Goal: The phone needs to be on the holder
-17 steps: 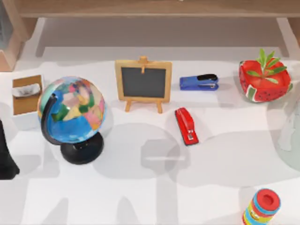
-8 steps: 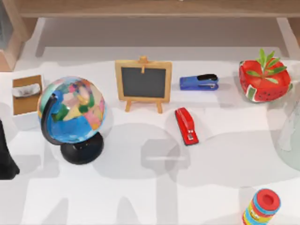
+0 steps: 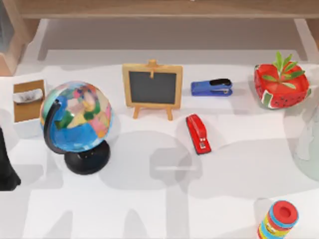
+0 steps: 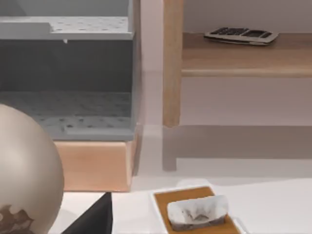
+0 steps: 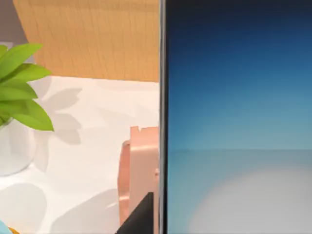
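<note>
Phone [image 5: 234,122] looms close before right wrist camera, pink holder [image 5: 139,175] just beside it on the table [image 5: 87,146]. Seating unconfirmed; placement probably remains. Finger state: cannot tell.

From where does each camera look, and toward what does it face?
Top view: above the table, facing down on the globe and red stapler; the left arm darkens its left edge.
Left wrist view: low, facing the shelves beyond the tissue box.
Right wrist view: close against the phone, the pink holder behind it.
Top and left wrist views share the tissue box.
</note>
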Available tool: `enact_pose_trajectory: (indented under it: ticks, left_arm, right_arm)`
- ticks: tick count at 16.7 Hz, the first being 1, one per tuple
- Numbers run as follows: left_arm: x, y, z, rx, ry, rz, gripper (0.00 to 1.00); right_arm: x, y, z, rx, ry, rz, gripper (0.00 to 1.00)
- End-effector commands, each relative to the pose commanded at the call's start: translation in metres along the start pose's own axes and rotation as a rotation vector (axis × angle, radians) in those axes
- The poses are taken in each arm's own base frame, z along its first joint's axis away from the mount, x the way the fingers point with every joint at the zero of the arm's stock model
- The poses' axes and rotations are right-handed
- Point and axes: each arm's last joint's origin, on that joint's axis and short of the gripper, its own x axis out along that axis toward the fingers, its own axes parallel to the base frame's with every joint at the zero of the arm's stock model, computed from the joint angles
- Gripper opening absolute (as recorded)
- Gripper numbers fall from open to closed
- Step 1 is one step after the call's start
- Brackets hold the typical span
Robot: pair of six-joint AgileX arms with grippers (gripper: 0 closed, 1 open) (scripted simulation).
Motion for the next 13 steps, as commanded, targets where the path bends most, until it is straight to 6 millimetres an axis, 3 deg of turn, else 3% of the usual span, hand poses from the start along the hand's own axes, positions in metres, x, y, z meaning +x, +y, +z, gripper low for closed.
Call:
enact_pose_trajectory:
  ticks: [6,11,13]
  left_arm:
    - [0.0,0.0,0.0,0.0,0.0,0.0,1.0]
    - [0.0,0.0,0.0,0.0,0.0,0.0,1.0]
    - [0.0,0.0,0.0,0.0,0.0,0.0,1.0]
  right_arm:
    - [0.059,0.003,-0.011,-0.046,-0.019,0.109,0.0]
    - [0.064,0.003,-0.012,-0.05,-0.021,0.116,0.0]
    - [0.064,0.003,-0.012,-0.05,-0.021,0.116,0.15]
